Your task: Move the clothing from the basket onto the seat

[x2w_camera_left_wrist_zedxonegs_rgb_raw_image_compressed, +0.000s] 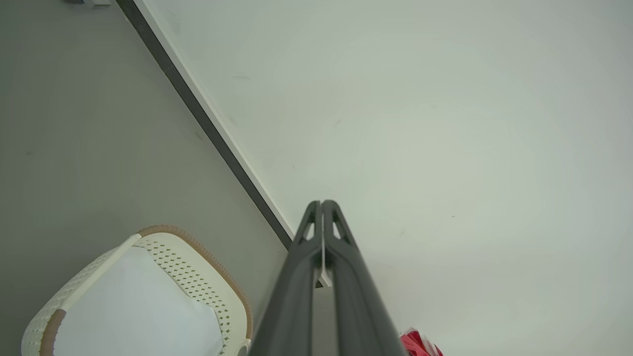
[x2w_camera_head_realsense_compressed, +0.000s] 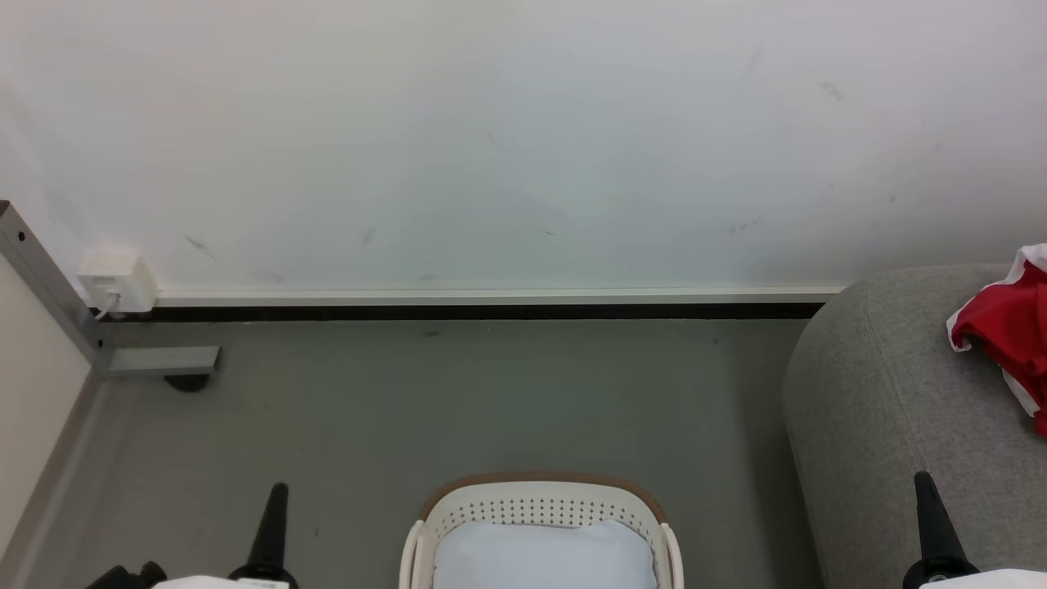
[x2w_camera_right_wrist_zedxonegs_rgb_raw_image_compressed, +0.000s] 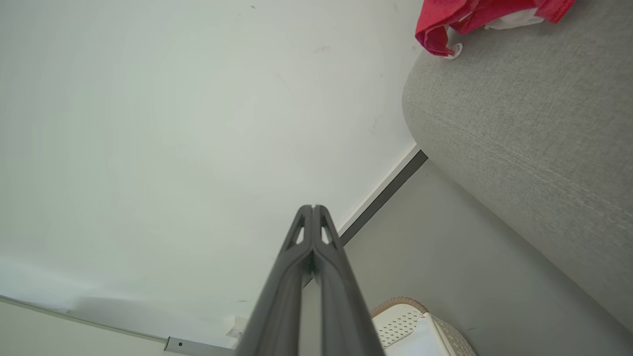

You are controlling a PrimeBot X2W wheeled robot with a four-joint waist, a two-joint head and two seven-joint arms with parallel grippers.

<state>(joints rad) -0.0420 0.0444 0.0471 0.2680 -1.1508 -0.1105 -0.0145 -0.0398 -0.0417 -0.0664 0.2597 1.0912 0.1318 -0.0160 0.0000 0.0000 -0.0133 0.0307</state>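
- The basket stands on the grey floor at the bottom middle of the head view. Its mouth faces upward and its near part is cut by the frame edge.
- The part of its inside that shows holds a pale pad lying flat on the bottom.
- The red clothing lies bunched on top of the grey sofa at the right edge of the head view, well apart from the basket.
- The visible part of the heap runs longer up and down the frame than across, with white trim along its edges. The frame cuts its right side, so its full lie cannot be told.
- The left pincer, at lower left, is clenched on nothing. Its fingers are pressed together and point up the frame, over the floor left of the basket.
- The right pincer, at lower right, is likewise clenched and empty, in front of the sofa's rounded side.
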